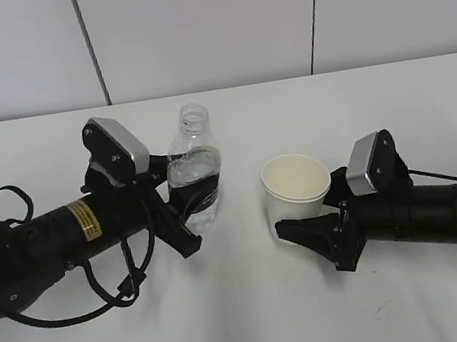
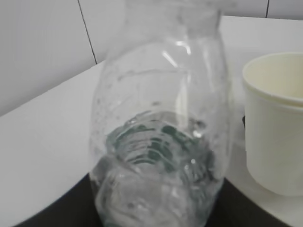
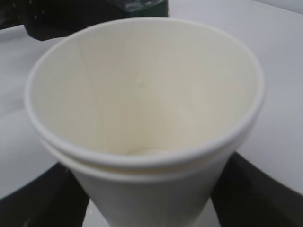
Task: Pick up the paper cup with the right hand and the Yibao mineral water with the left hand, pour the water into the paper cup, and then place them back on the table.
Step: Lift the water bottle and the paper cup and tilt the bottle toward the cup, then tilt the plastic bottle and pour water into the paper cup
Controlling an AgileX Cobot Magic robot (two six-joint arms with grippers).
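The Yibao mineral water (image 1: 194, 154), a clear capless bottle with a dark green label, stands nearly upright left of centre on the table (image 1: 258, 320). My left gripper (image 1: 184, 207) is shut on its lower body, one finger on each side. It fills the left wrist view (image 2: 161, 142), with black fingers (image 2: 61, 210) at its sides. The paper cup (image 1: 297, 191) stands to the bottle's right, open and empty. My right gripper (image 1: 303, 214) is shut on its lower wall. In the right wrist view the cup (image 3: 142, 94) sits between black fingers (image 3: 42, 198).
The cup also shows at the right of the left wrist view (image 2: 274, 127). The left arm (image 3: 61, 19) shows behind the cup in the right wrist view. A grey panelled wall (image 1: 209, 29) backs the table. Black cables (image 1: 2, 198) trail beside both arms.
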